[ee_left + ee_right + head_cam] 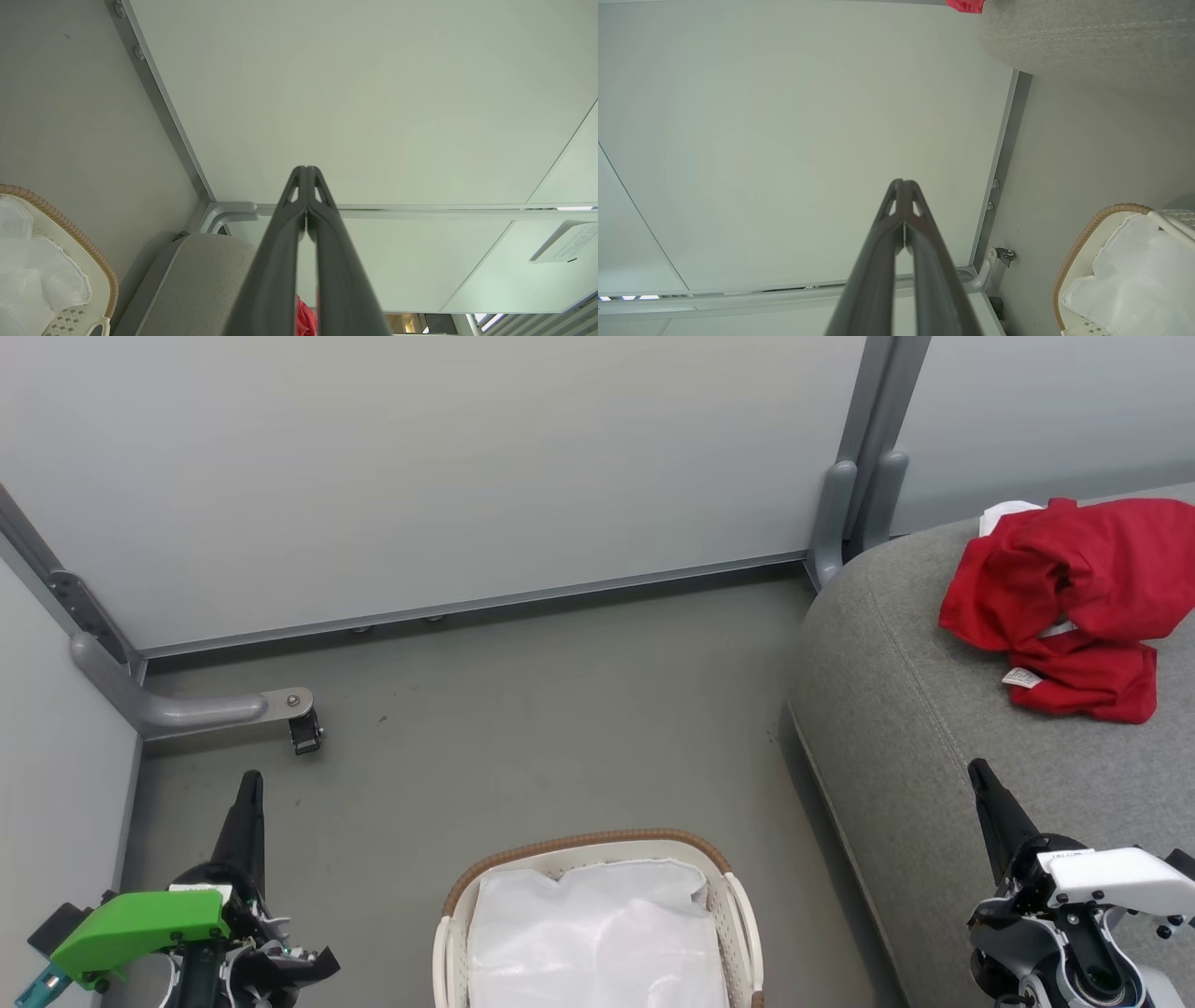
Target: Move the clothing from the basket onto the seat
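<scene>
Grey floor point(560, 709); clothing point(1074, 588) on seat point(887, 728); liner point(597, 933) in basket point(579, 841); left hand point(250, 778), right hand point(977, 769) closed.

A bare grey floor point(560, 709) runs to a pale far wall panel point(420, 457), with a grey rail point(467, 602) along its foot. A grey upright post point(864, 448) stands at the far right. On the left, a curved grey bracket point(196, 709) ends beside a small black caster point(305, 733).
</scene>
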### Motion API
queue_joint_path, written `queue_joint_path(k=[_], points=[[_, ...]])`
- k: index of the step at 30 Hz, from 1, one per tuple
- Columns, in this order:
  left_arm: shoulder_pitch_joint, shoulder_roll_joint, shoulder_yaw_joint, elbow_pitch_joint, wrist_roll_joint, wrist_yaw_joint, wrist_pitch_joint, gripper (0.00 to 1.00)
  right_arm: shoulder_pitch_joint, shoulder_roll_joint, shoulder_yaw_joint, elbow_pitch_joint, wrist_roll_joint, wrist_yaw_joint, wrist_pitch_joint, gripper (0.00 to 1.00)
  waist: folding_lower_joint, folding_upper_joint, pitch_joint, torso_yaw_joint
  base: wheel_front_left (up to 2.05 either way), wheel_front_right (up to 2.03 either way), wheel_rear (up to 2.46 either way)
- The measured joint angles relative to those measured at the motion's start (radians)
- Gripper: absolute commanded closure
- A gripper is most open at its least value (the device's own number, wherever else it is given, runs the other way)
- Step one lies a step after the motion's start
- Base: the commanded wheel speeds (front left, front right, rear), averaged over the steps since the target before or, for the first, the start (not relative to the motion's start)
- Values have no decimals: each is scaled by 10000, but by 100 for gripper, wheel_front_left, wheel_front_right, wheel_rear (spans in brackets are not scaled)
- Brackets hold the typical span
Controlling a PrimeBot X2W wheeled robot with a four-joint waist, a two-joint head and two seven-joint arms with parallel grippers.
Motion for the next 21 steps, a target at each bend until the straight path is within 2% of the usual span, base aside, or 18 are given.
queue_joint_path(k=[21], points=[[0,0,0,0,0,0,0,100,-1,0,0,0,0,0,0,100,0,0,0,0,0,0,0]])
